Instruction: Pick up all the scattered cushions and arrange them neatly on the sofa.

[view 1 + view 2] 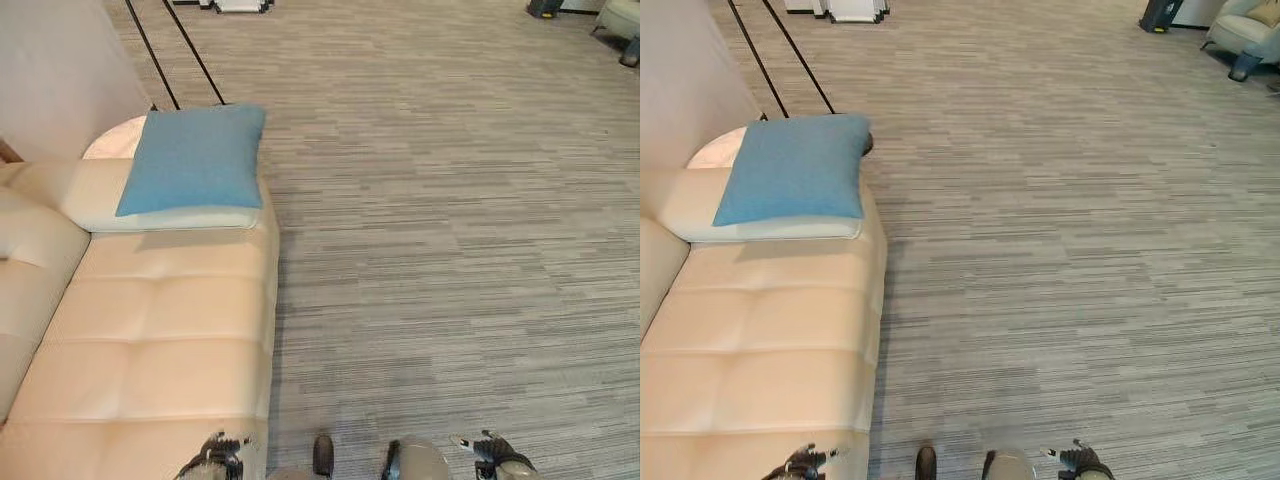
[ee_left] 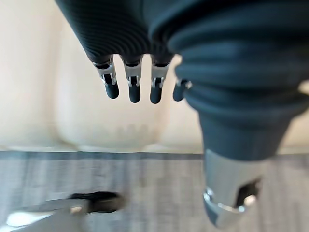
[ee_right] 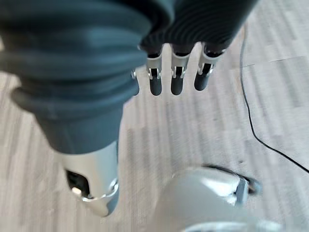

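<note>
A blue cushion lies flat on top of a cream cushion at the far end of the beige leather sofa. Both rest against that end, the blue one slightly overhanging the sofa's edge. My left hand hangs by the sofa's near end with its fingers straight and holding nothing; it shows at the bottom edge of the left eye view. Over the carpet my right hand hangs low, fingers straight and empty, also low in the left eye view.
Grey striped carpet stretches to the right of the sofa. A round beige side table and a thin black stand are beyond the sofa's end. A pale armchair sits far right at the back.
</note>
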### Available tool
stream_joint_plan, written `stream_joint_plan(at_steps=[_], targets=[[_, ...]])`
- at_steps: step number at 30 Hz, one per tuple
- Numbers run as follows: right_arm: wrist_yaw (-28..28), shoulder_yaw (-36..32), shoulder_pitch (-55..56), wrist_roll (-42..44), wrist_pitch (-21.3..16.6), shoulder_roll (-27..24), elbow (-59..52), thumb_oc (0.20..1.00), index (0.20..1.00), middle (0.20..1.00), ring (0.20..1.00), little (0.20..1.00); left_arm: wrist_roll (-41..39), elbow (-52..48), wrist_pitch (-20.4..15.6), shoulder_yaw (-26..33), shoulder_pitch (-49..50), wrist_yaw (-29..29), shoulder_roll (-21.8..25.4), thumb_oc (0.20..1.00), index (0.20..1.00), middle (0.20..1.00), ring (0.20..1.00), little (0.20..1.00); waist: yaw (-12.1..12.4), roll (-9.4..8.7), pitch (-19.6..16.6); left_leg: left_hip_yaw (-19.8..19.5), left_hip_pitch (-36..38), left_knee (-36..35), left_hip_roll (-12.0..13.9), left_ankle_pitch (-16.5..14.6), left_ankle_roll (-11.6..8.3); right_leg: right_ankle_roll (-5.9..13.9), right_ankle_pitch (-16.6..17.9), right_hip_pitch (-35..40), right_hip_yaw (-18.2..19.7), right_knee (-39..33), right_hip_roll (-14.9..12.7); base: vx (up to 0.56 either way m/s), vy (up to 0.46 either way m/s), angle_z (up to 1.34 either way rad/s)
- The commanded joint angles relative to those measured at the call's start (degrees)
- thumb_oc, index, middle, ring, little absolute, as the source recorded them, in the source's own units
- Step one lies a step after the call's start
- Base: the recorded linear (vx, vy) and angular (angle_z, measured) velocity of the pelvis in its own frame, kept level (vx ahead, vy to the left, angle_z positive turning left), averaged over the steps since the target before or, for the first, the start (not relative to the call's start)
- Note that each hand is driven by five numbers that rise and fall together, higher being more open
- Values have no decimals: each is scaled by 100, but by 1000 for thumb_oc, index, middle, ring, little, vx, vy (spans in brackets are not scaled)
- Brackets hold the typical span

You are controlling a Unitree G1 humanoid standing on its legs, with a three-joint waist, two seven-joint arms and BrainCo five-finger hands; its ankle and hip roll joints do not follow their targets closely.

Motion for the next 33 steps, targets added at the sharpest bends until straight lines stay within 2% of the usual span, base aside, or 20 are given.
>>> stream_joint_plan(at_steps=[1, 2, 5, 9, 11, 12, 13, 15, 17, 19, 20, 22, 23, 24, 26, 27, 28, 29, 32, 33], targets=[[-49, -149, -10, 15, -29, -178, 26, 1000, 1000, 1000, 1000, 1000, 86, 2, 9, 208, 75, 45, 108, 1000, 1000, 1000, 1000, 1000, 24, 116, 294, 8, 103, -46, 152, -599, -310, 31, 992, 893, -168, -1779, 481, 304, -77, -28], [-57, -176, 14, 13, -22, -162, 47, 1000, 1000, 1000, 1000, 1000, 146, 24, 6, 206, 60, 30, 99, 1000, 1000, 1000, 1000, 1000, 21, 103, 287, 35, 173, -46, 157, -658, -349, 103, 1227, 866, -84, -2515, 592, 290, -82, -38], [-45, -287, 83, -36, 21, -148, 147, 1000, 1000, 1000, 1000, 1000, 290, 148, 4, 297, 54, -6, 75, 1000, 1000, 1000, 1000, 1000, -15, 16, 250, 56, 418, -46, 136, -813, -453, 335, 1750, 678, 180, -3714, 692, 406, -161, -29], [-32, -346, 186, -93, 44, -177, 200, 1000, 1000, 1000, 1000, 1000, 336, 197, 6, 324, 112, -50, 43, 1000, 1000, 1000, 1000, 1000, -41, 4, 155, -29, 724, -46, 165, -978, -508, 363, 1902, 728, 178, -3714, 713, 424, -191, 4], [-24, -387, 235, -12, 21, -201, 228, 1000, 1000, 1000, 1000, 1000, 332, 237, 1, 328, 140, -47, 6, 1000, 1000, 1000, 1000, 1000, -74, 8, 55, -95, 928, 22, 231, -1152, -526, 272, 1969, 860, 162, -3714, 762, 479, -262, 19], [-6, -379, 261, 17, 3, -246, 303, 1000, 1000, 1000, 1000, 1000, 274, 260, 3, 327, 165, -43, -26, 1000, 1000, 1000, 1000, 1000, -99, 66, -42, -179, 992, 320, 386, -1120, -613, 143, 1779, 919, 171, -3473, 853, 321, -194, 26], [-5, -378, 260, 18, 2, -247, 305, 1000, 1000, 1000, 1000, 1000, 273, 259, 3, 327, 166, -43, -28, 1000, 1000, 1000, 1000, 1000, -106, 70, -45, -186, 985, 330, 391, -1127, -616, 142, 1765, 909, 164, -3453, 852, 472, -303, 25], [6, -353, 253, 48, 3, -305, 372, 1000, 1000, 1000, 1000, 1000, 159, 314, 8, 337, 166, -50, -50, 1000, 1000, 1000, 1000, 1000, -105, 124, -90, -243, 889, 823, 518, -861, -740, -5, 1552, 1004, 87, -3233, 894, 416, -316, 16], [17, -380, 220, 179, -36, -391, 435, 1000, 1000, 1000, 1000, 1000, 98, 442, 17, 292, 182, -84, -113, 1000, 1000, 1000, 1000, 1000, -55, 107, -94, -320, 407, 2303, 582, -100, -941, -246, 1205, 1527, 6, -3313, 1045, 573, -467, 8], [21, -373, 189, 170, -21, -446, 471, 1000, 1000, 1000, 1000, 1000, 35, 447, 31, 319, 179, -72, -117, 1000, 1000, 1000, 1000, 1000, -13, 78, -29, -219, 27, 3018, 630, 60, -971, -370, 1006, 1759, -75, -3314, 1063, 282, -255, 1], [21, -372, 188, 170, -21, -446, 472, 1000, 1000, 1000, 1000, 1000, 35, 446, 31, 319, 179, -72, -117, 1000, 1000, 1000, 1000, 1000, -16, 82, -28, -224, 20, 3035, 634, 52, -972, -371, 1003, 1759, -79, -3311, 1066, 345, -292, 11], [7, -384, 170, 189, 8, -475, 480, 1000, 1000, 1000, 1000, 1000, 7, 433, 26, 294, 161, -77, -120, 1000, 1000, 1000, 1000, 1000, 32, 36, 46, -100, -353, 3204, 572, -149, -895, -428, 865, 1941, -111, -3310, 1022, 243, -173, 22], [-7, -376, 154, 184, 36, -478, 492, 1000, 1000, 1000, 1000, 1000, -23, 409, 27, 276, 186, -58, -117, 1000, 1000, 1000, 1000, 1000, 77, -26, 81, -10, -760, 3070, 451, -411, -813, -400, 836, 2092, -151, -3343, 959, 140, -78, 24], [-7, -376, 154, 185, 36, -477, 492, 1000, 1000, 1000, 1000, 1000, -23, 408, 27, 276, 187, -58, -116, 1000, 1000, 1000, 1000, 1000, 76, -26, 82, -10, -758, 3073, 451, -415, -812, -398, 834, 2096, -152, -3344, 959, 225, -111, 21], [-35, -314, 155, 135, 62, -490, 463, 1000, 1000, 1000, 1000, 1000, 4, 334, 47, 262, 286, -31, -103, 1000, 1000, 1000, 1000, 1000, 147, -71, 45, 93, -1071, 1893, 238, -694, -697, -328, 772, 2316, -220, -3503, 936, 278, -55, 10], [-35, -313, 158, 135, 62, -489, 462, 1000, 1000, 1000, 1000, 1000, 5, 332, 48, 262, 289, -31, -103, 1000, 1000, 1000, 1000, 1000, 147, -80, 51, 95, -1037, 1848, 226, -674, -695, -324, 769, 2330, -219, -3506, 925, 304, -34, 12], [-54, -276, 171, 94, 71, -491, 439, 1000, 1000, 1000, 1000, 1000, 22, 347, 63, 259, 315, -26, -111, 1000, 1000, 1000, 1000, 1000, 167, -43, 39, 36, -1066, 1136, 188, -354, -738, -312, 764, 2451, -258, -3591, 985, 345, -21, -4], [-60, -244, 176, 66, 52, -497, 417, 1000, 1000, 1000, 1000, 1000, 50, 372, 86, 260, 333, -9, -125, 1000, 1000, 1000, 1000, 1000, 190, 32, 31, -55, -1138, 190, 229, 181, -853, -318, 691, 2660, -289, -3646, 1102, 342, -21, -16], [-86, -196, 151, 22, 38, -485, 396, 1000, 1000, 1000, 1000, 1000, 81, 434, 110, 293, 343, 2, -130, 1000, 1000, 1000, 1000, 1000, 191, 79, 25, -66, -1448, -46, 228, 238, -1006, -328, 632, 2775, -308, -3679, 1197, 338, 25, 8], [-68, -181, 106, -13, 66, -484, 417, 1000, 1000, 1000, 1000, 1000, 90, 522, 122, 332, 379, 4, -142, 1000, 1000, 1000, 1000, 1000, 172, 93, 11, 141, -1721, -46, 291, 275, -1146, -316, 528, 2988, -268, -3714, 1244, 367, 52, 4]])
